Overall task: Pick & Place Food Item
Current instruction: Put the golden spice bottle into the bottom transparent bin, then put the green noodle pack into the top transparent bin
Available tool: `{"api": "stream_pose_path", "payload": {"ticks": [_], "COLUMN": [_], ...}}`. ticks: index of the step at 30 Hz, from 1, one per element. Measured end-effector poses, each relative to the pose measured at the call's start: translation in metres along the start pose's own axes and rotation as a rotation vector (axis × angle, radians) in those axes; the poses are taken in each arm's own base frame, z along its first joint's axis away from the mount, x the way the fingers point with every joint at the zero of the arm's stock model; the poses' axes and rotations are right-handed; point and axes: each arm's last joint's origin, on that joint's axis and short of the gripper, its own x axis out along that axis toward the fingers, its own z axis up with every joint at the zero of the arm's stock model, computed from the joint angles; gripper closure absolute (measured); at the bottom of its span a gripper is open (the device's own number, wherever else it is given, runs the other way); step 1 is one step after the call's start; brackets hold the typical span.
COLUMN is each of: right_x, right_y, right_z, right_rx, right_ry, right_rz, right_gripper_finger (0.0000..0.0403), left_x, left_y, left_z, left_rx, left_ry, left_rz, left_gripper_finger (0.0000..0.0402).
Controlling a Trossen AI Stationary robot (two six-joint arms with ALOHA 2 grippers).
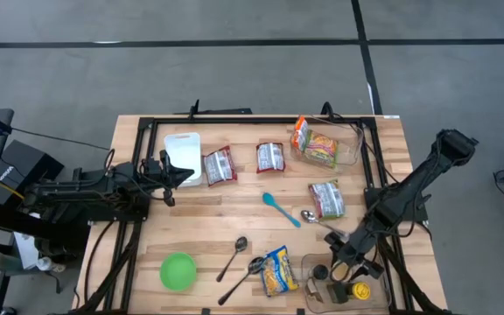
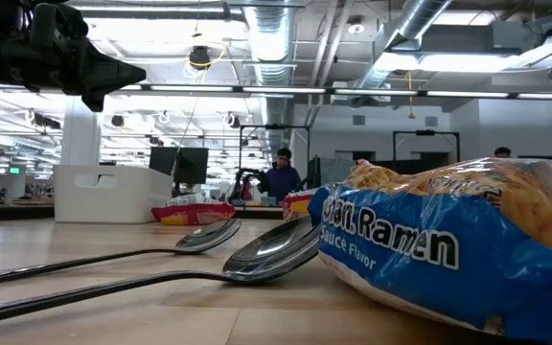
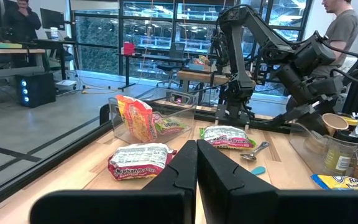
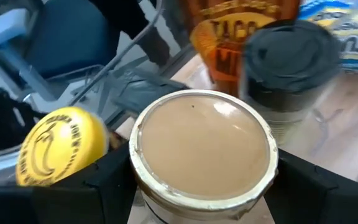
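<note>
Here the right hand [image 1: 346, 265] sits low over the clear bin [image 1: 315, 262] at the desk's [image 1: 234, 219] near right corner, its fingers spread wide on either side of a tan-lidded jar [image 4: 202, 151]; whether they press the jar cannot be told. Packed close around it are a yellow lid [image 4: 61, 154], a dark-capped jar [image 4: 291, 59] and an orange taco bottle [image 4: 229, 28], all crowding the hand's path. Just beside the bin lies a yellow ramen pack [image 1: 278, 270], with two spoons [image 1: 233, 258] next to it and a green bowl [image 1: 178, 270] farther along the near edge.

The left hand [image 1: 182, 173] waits at the desk's left side, fingers pressed together, near a white tray [image 1: 182, 144].

Only the wrist views show the jar's lid and its neighbours; the high view shows them merely as small shapes. The low view sees only ramen and spoons close up. The left wrist view adds people in the room beyond.
</note>
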Motion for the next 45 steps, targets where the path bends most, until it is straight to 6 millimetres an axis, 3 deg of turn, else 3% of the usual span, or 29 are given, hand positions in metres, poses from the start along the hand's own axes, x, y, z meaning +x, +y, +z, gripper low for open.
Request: {"api": "stream_pose_path", "payload": {"ticks": [11,24,45], "right_x": [0.001,0.001,-0.003], "right_y": [0.004,0.004,0.007], "right_z": [-0.002,-0.002,0.01], "right_rx": [-0.017,-0.008,-0.018], "right_ry": [0.019,0.025,0.015], "right_rz": [0.012,0.014,0.011], "right_gripper_finger": [0.0118,0.0007,0.0011], "left_x": [0.0,0.0,0.0], "left_y": [0.0,0.0,0.0], "left_z": [0.0,0.0,0.0], "left_rx": [0.0,0.0,0.0], "left_ry": [0.0,0.0,0.0], "left_rz": [0.0,0.0,0.0], "left_gripper_finger": [0.0399,0.0399,0.0399]}}
